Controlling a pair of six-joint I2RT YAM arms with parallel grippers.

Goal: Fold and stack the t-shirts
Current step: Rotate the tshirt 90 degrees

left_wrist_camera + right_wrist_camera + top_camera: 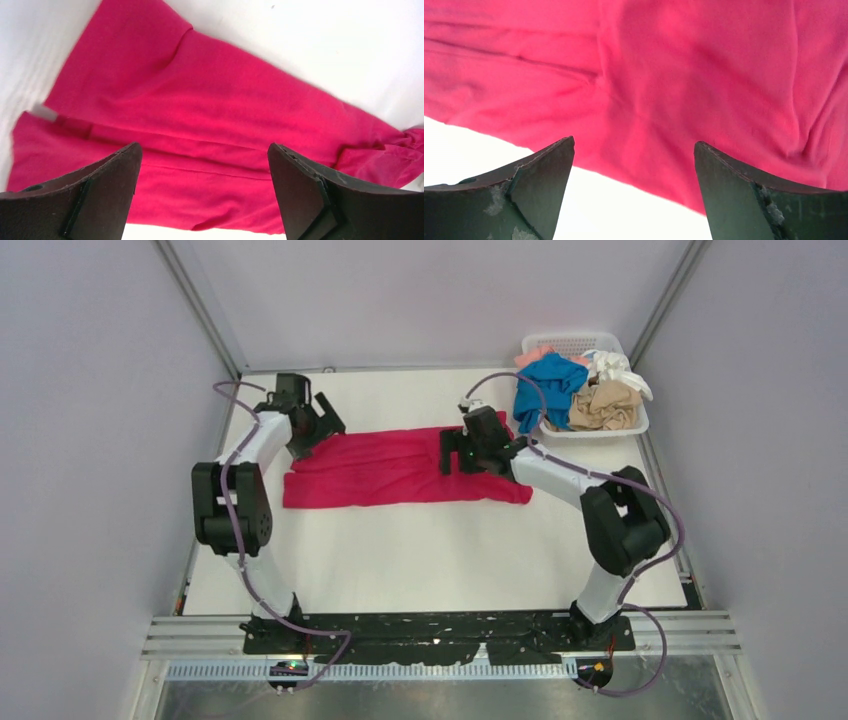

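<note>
A magenta-red t-shirt (400,470) lies folded into a long strip across the middle of the white table. It fills the left wrist view (215,125) and the right wrist view (684,75). My left gripper (322,420) is open and empty just above the strip's far left corner. My right gripper (452,452) is open and empty over the strip's right part, toward its near edge. A blue t-shirt (548,385), a tan one (603,405), a white one (615,365) and a peach-pink one (535,353) are heaped in the basket.
The white plastic lattice basket (575,341) stands at the table's far right corner, close behind the right arm. Grey walls close in both sides. The white tabletop (430,550) stretches bare between the shirt and the arm bases.
</note>
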